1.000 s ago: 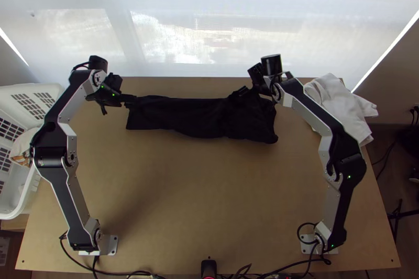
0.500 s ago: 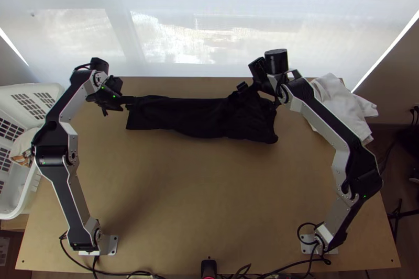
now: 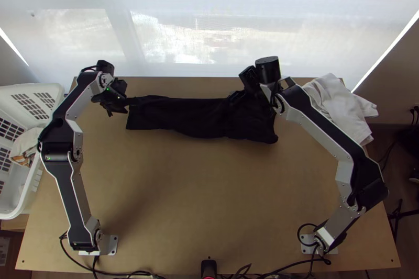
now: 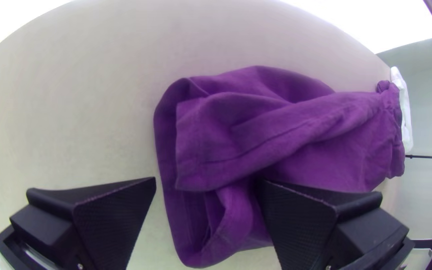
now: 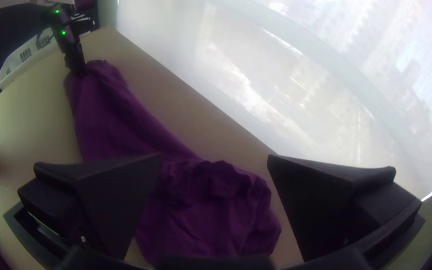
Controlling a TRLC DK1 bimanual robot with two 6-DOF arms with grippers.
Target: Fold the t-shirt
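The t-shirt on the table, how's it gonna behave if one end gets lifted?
The t-shirt will probably sag limply, judging by its soft wrinkles. Its long, narrow bundle may well loosen, since the layers just overlap at the end. Rolling or tipping seems unlikely, as it lies low on the table.

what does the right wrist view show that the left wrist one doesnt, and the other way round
Right wrist view: the right gripper with its fingers apart, and, farther off, the left gripper from outside, at the t-shirt's far end.

Left wrist view: the left gripper's own fingers close up, set apart, and the white cloth beyond the shirt's other end.

Both: the t-shirt lying in loose folds, the table, and at least part of the white basket.
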